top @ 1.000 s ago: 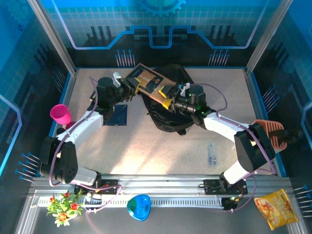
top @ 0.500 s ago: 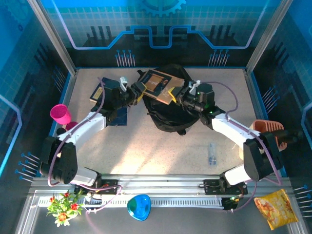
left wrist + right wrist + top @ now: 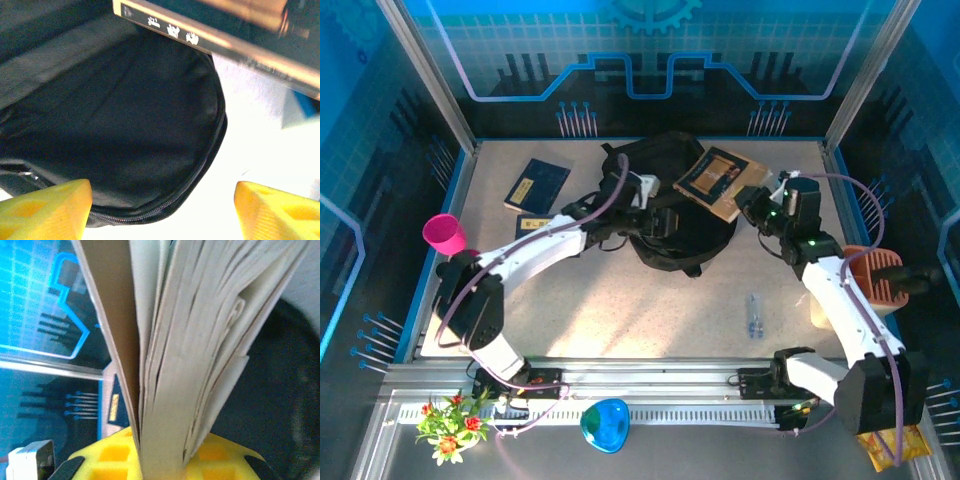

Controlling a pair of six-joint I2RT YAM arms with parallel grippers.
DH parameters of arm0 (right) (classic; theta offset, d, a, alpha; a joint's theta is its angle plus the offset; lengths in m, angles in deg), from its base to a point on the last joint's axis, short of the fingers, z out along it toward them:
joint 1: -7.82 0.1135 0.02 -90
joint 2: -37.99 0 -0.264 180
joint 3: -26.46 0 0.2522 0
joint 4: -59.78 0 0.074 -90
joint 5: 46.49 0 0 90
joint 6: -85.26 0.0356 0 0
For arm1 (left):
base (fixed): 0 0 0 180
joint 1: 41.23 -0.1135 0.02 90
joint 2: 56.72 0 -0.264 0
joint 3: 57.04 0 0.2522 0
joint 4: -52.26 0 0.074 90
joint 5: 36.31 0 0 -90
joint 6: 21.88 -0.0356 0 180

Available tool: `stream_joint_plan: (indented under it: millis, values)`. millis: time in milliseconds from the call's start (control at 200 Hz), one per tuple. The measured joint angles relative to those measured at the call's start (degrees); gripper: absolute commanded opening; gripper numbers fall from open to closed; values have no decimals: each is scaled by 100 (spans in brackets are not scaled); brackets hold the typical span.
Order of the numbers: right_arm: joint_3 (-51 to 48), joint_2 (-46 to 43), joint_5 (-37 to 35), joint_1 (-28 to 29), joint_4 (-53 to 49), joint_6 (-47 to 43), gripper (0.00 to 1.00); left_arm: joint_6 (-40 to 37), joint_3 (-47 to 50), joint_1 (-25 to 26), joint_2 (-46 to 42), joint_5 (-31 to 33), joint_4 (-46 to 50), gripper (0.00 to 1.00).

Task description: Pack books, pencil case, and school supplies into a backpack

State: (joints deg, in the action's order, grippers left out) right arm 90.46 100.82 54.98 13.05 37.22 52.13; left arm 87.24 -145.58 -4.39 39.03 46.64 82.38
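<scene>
The large black soft fabric backpack is the landmark here. The left gripper hangs just above its dark panel, yellow fingers spread wide with nothing between them. The right gripper is clamped on the page edge of the thin black-and-tan book with a gold square design, held tilted over the backpack's far right part. Two thin navy blue books with gold labels lie left of the backpack: one well apart, the other nearer, partly hidden by the left arm.
</scene>
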Motion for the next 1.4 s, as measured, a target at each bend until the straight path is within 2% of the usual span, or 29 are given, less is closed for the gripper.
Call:
stream_joint_plan:
  millis: [305, 500, 925, 1041, 1251, 1401]
  values:
    - [0, -243, -35, -719, -999, -501, 9, -2671, -1397, 575, 1075, 129, 1438, 75]
    - [0, -343, -4, -907, -1141, -553, 9, -3729, -2170, 796, 1703, 387, 2214, 65]
    - [-2, -348, 98, -1036, -1178, -549, 9, -4756, -2938, 872, 2568, 1482, 3049, 49]
    - [0, -348, 98, -1064, -1178, -549, 9, -4940, -2979, 890, 2634, 1624, 3123, 40]
    - [0, -365, 94, -1132, -1204, -551, 9, -5136, -3084, 975, 2699, 1773, 3134, 18]
    - [17, -472, -7, -1207, -1469, -595, 9, -5169, -3084, 970, 2688, 1779, 3049, 10]
